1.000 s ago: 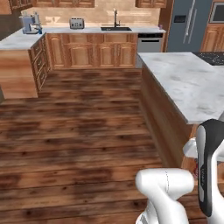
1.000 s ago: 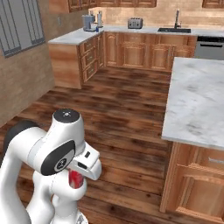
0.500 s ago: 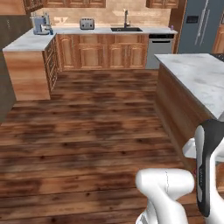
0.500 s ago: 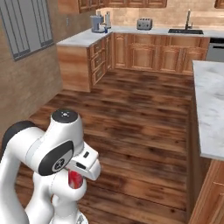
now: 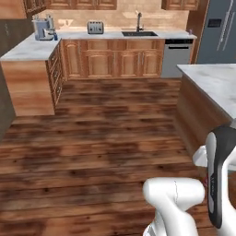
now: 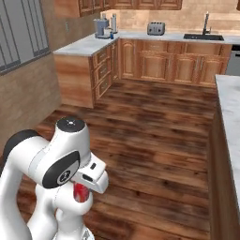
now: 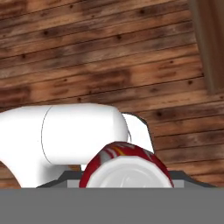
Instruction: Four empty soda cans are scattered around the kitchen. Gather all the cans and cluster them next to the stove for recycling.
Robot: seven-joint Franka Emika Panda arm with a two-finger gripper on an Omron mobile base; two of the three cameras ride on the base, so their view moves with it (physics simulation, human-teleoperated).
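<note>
The claw [image 6: 82, 193] is clenched on a red soda can [image 6: 81, 192], tucked low under the arm over the wood floor [image 6: 154, 126]. In the hand view the can [image 7: 127, 168] sits at 6 o'clock. Empty, it's likely light, thin-walled and slippery; gripping mid-body seems safest.

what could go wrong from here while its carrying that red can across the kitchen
1. The red can sits in the shut gripper, tucked low against the robot's own body; a jolt could knock it loose onto the wood floor.
2. The marble island is close on the right, so a tight turn might clip its corner.
3. No stove appears ahead, so the base may be heading off course.
</note>
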